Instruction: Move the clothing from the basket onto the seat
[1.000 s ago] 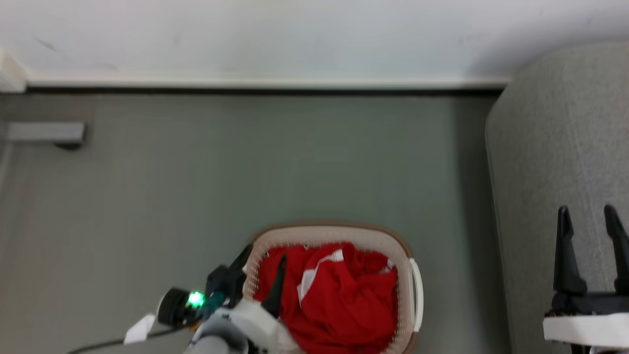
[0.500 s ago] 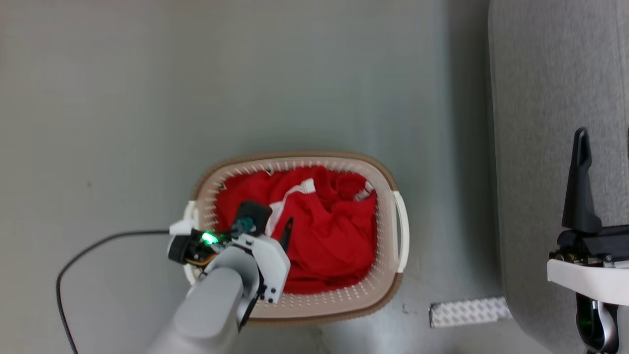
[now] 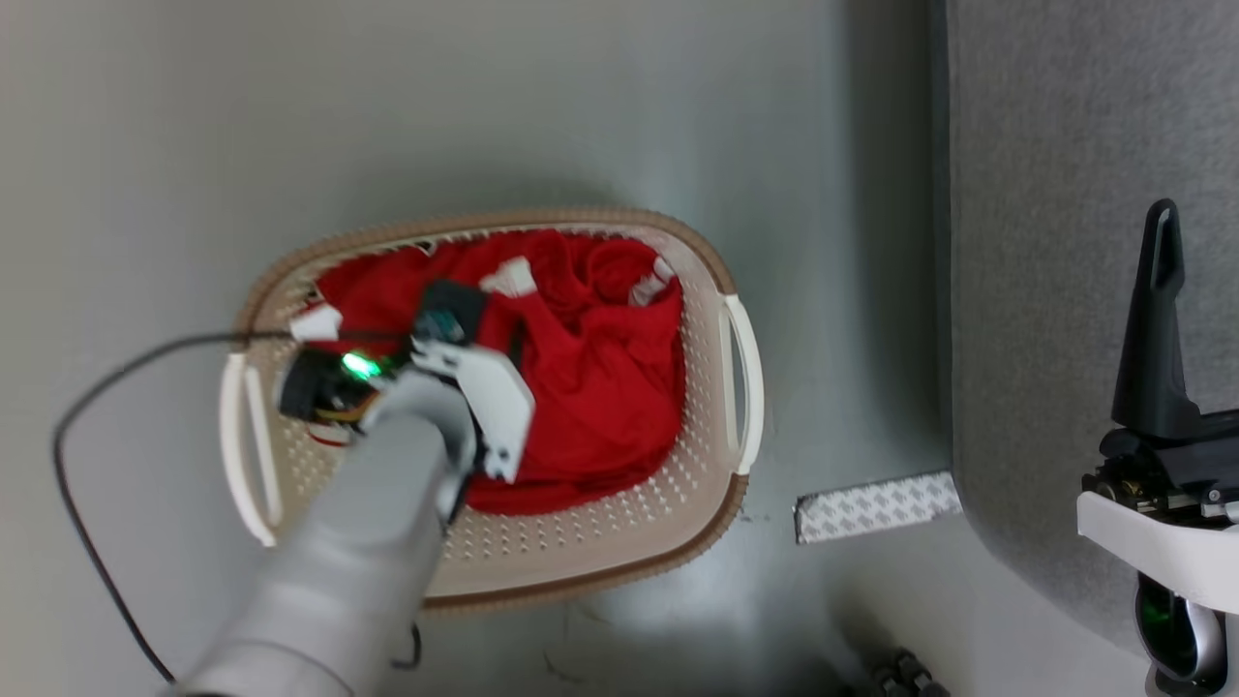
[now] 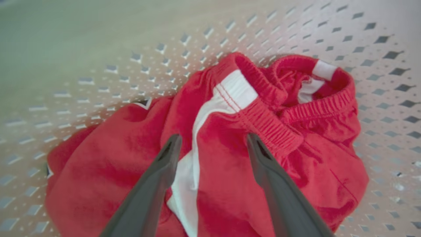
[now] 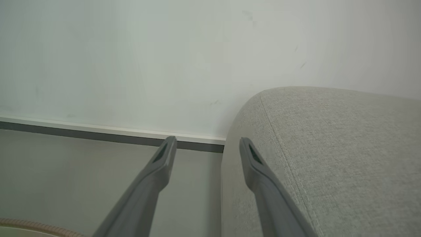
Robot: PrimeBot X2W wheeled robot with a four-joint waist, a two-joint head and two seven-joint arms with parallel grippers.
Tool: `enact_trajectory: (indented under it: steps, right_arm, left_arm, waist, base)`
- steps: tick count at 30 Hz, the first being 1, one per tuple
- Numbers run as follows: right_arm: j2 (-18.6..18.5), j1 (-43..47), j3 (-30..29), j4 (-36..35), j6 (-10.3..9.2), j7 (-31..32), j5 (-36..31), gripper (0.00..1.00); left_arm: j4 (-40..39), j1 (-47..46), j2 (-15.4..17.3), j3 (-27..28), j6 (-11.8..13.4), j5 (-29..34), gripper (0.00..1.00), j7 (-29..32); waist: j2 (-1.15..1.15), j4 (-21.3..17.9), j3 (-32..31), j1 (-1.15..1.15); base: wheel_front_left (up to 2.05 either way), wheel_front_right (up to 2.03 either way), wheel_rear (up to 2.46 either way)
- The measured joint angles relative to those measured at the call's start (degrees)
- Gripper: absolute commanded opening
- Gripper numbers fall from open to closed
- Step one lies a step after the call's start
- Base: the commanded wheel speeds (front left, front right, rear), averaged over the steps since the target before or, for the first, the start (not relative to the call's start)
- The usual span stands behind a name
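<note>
Left pincer: you have it (image 4: 213,141) spread wide and reaching down into the basket (image 3: 581,537), with nothing gripped. The two dark fingers straddle a white stripe on the clothes (image 3: 600,387). You cannot tell whether the tips touch the fabric.
Clothes: a crumpled red heap with white trim lies inside the basket, bunched toward the far side. In the left wrist view a gathered elastic waistband sits just beyond the right-hand fingertip.
Basket: it stands on the grey floor (image 3: 581,97), near the sofa but apart from it. It has a brown rim, perforated cream walls and a white handle at each end. Part of its bottom shows bare beside the heap.
Sofa: light grey fabric with a rounded corner and a faint seam, along your right side.
Right pincer: you hold it (image 5: 207,142) spread and empty above the sofa's edge, its fingers pointing toward the pale wall (image 5: 131,49) and the skirting (image 5: 98,130).
Floor: a black cable (image 3: 77,426) loops toward your left wrist. A white patterned strip (image 3: 876,505) lies between basket and sofa, just beside the sofa's edge.
</note>
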Motion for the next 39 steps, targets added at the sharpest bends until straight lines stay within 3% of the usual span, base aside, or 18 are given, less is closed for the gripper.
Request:
enact_trajectory:
  steps: [3,8,9,10,11,25,39]
  right_arm:
    - [0.02,-0.47,1.05,-1.15,0.01,0.00,-0.04,1.00]
    - [0.02,-0.77,2.16,-1.56,0.01,0.00,-0.08,1.00]
    - [0.02,-0.80,2.37,-1.53,0.01,0.00,0.00,1.00]
    - [0.02,-0.82,2.50,-1.47,0.01,0.00,0.02,1.00]
    - [0.02,-0.84,2.54,-1.38,0.01,0.01,0.10,1.00]
    - [0.04,-0.64,0.24,1.58,0.01,0.01,1.55,1.00]
    - [0.09,5.65,-4.78,6.19,0.01,0.00,-0.79,1.00]
  left_arm:
    - [2.15,-2.82,0.73,0.88,1.16,-0.42,1.00,0.00]
    - [5.20,-4.63,1.36,0.81,0.98,-1.26,1.00,0.07]
    - [5.54,-4.67,1.48,0.65,0.65,-1.26,0.73,0.07]
    - [5.81,-4.71,1.55,0.35,0.63,-1.25,0.24,-0.03]
    - [6.05,-4.77,1.59,-0.01,0.18,-1.24,0.00,-0.60]
    - [4.44,-2.35,0.64,-0.56,-3.26,-2.98,0.00,-8.29]
    - [-19.76,13.98,1.23,1.46,-1.34,-2.69,0.00,-8.99]
  waist:
    - [0.00,-0.68,2.18,0.00]
    - [0.00,-2.07,4.30,0.00]
    - [0.00,-2.35,4.44,0.00]
    - [0.00,-2.59,4.50,0.00]
    - [0.00,-2.79,4.48,0.00]
    - [0.00,-1.25,-1.78,-0.01]
    - [0.00,4.01,-16.78,-0.01]
  base:
    - [0.00,0.00,0.00]
    - [0.00,0.00,0.00]
    - [0.00,0.00,0.00]
    - [0.00,0.00,0.00]
    - [0.00,0.00,0.00]
    - [0.00,0.00,0.00]
    - [0.00,0.00,0.00]
